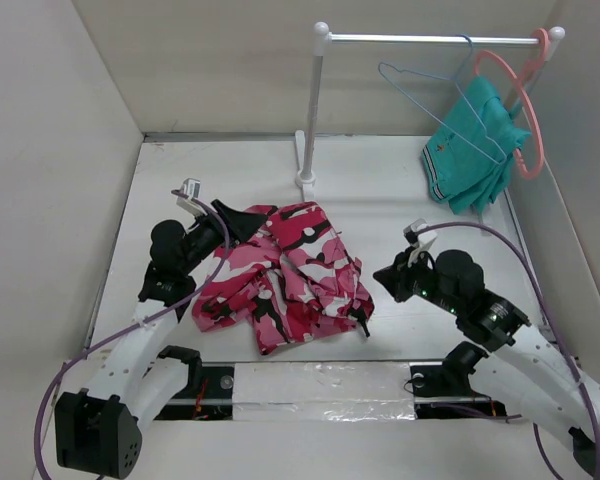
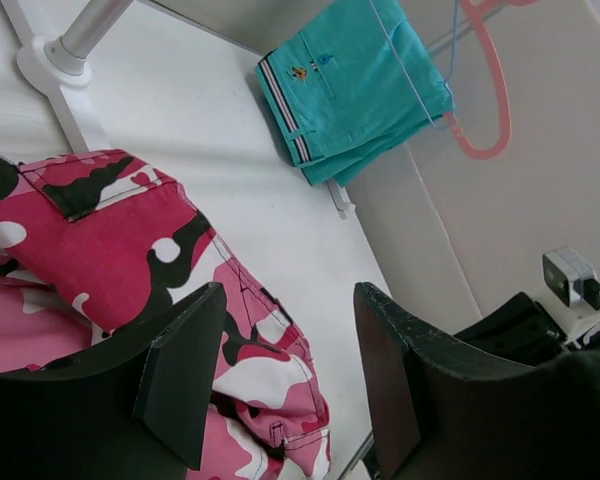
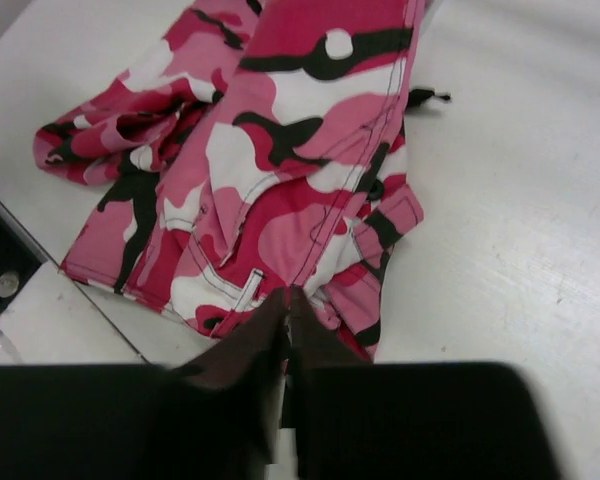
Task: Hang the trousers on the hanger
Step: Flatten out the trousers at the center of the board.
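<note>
**Q:** Fingers on both arms, what are they doing? And where's the stuff?

**A:** The left gripper (image 2: pixel 290 300) has its fingers apart with a plain gap between them. In the left wrist view the camo cloth sits right below that gap. From above, that gripper is at the upper left corner of the trousers (image 1: pixel 290 270). Can't tell if it's touching the fabric or just over it. The right gripper (image 3: pixel 286 300) has its fingers pressed together, only a hairline slit between them. The tips point at the trousers' near right edge, and from above they look just beside the cloth, not on it.

**Q:** So the trousers are just lying there?

**A:** Yep, bunched in a rumpled heap on the table (image 1: pixel 400 200), between the two arms and toward the near side. One black drawstring end pokes out on the right.

**Q:** And the hanger?

**A:** The hanger (image 1: pixel 382 69) is the thin light-blue wire one. It's hooked on the rail (image 1: pixel 430 39) at the back right, well apart from the trousers. Next to it on the same rail are a salmon-pink hanger (image 2: pixel 497 75) and a teal garment (image 1: pixel 470 150). The blue wire crosses in front of the teal cloth, and I can't tell which hanger carries it. The rail's white post (image 1: pixel 313 110) stands behind the trousers.
</note>
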You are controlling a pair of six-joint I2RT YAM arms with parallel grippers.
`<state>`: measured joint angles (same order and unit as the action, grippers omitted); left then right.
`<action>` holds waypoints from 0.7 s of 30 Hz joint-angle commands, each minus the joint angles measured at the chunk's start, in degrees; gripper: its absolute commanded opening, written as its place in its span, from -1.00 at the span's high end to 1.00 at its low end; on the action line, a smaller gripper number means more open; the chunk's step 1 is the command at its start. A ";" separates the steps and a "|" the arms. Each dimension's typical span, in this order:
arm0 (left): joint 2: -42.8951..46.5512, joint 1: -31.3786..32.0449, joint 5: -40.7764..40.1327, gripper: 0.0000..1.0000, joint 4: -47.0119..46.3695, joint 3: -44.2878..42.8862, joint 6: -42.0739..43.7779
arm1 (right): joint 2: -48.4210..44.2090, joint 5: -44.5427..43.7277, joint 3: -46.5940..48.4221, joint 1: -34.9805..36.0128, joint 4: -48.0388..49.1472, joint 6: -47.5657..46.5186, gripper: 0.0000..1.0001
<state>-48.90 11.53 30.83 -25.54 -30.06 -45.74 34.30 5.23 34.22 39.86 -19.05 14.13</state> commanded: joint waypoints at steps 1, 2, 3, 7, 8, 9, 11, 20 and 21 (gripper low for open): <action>1.53 0.07 -1.04 -0.02 -0.12 -0.52 2.23 | 1.55 2.23 -0.12 1.01 1.12 0.55 1.00; 1.36 0.07 -0.69 0.02 0.14 -0.87 2.58 | 1.90 2.58 -0.12 1.01 1.21 0.63 1.00; 1.44 0.07 -0.25 0.08 0.57 -1.22 3.36 | 2.17 2.94 -0.29 1.01 1.55 0.64 1.00; 0.92 0.07 2.30 0.81 -2.05 -0.17 2.50 | 2.43 3.29 -0.82 2.06 0.68 0.64 1.00; 0.13 0.07 3.00 1.00 -2.49 -0.43 2.32 | 2.35 3.38 -1.08 2.07 0.59 0.64 1.00; -0.66 1.20 3.18 1.00 -3.19 -0.35 1.97 | 2.26 3.47 -1.87 2.07 0.68 0.64 1.00; -3.29 7.49 0.12 1.00 -6.96 -0.69 0.48 | 2.78 4.60 -2.57 2.07 1.03 0.72 1.00; -0.68 28.28 -39.87 0.72 20.24 -6.35 9.27 | 2.87 9.71 -7.76 3.12 9.01 5.73 -0.36; 0.90 28.28 -40.49 0.64 21.40 -4.76 8.13 | 4.09 11.10 -9.68 3.12 10.77 6.34 -0.36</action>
<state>-53.04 40.16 3.31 -11.66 -37.01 -38.04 37.60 12.67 26.65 42.13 -16.01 17.87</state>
